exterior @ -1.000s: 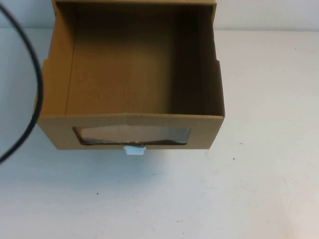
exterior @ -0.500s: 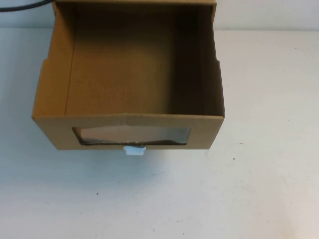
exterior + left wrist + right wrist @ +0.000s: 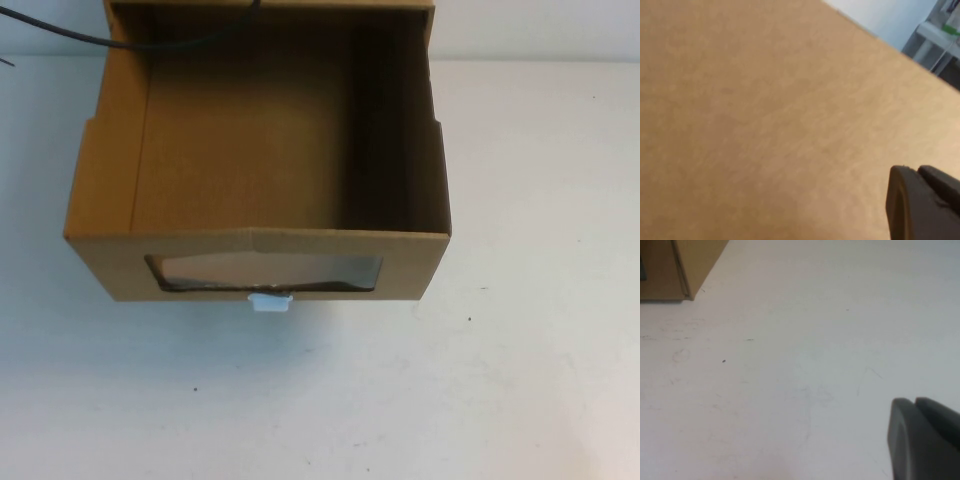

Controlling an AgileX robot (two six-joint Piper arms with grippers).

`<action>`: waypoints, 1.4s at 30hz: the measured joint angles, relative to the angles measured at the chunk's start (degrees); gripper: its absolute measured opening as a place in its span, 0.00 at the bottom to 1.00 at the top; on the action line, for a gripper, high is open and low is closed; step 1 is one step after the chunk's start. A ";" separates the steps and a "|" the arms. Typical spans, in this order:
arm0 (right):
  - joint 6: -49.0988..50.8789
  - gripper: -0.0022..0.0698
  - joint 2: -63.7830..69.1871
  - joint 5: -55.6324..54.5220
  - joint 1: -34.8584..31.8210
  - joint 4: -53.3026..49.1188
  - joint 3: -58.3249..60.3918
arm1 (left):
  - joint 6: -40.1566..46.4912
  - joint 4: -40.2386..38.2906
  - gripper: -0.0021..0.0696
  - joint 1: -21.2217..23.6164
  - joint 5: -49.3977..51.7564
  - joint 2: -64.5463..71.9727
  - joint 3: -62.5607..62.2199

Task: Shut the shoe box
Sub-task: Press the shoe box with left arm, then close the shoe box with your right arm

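The shoe box (image 3: pixel 100 200) is brown cardboard, and its drawer stands pulled out toward me, open on top and empty. Its front has a wide clear window (image 3: pixel 265 271) with a small white pull tab (image 3: pixel 270 302) below it. Neither gripper shows in the high view. In the left wrist view, my left gripper (image 3: pixel 917 170) is shut and empty, close over a flat brown cardboard surface (image 3: pixel 765 100) that fills most of the view. In the right wrist view, my right gripper (image 3: pixel 915 402) is shut and empty above the white table, away from a corner of the box (image 3: pixel 690 265).
A black cable (image 3: pixel 120 40) crosses the drawer's back left corner. White table (image 3: pixel 500 380) lies in front of the box and to both sides. Shelving (image 3: pixel 940 35) shows beyond the cardboard in the left wrist view.
The black cable has swung from the left side of the box up to its back left corner. The box has not moved.
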 joint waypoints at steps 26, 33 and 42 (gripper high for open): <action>0.00 0.01 0.00 1.02 0.00 18.20 0.00 | -0.40 3.49 0.02 -0.31 0.98 1.49 -0.59; -0.72 0.01 0.00 -4.39 0.00 19.30 0.00 | -0.82 3.38 0.02 -0.31 1.32 1.49 -0.59; -1.20 0.01 0.00 -13.83 0.00 35.31 0.00 | -1.18 3.29 0.02 -0.31 1.39 1.49 -0.59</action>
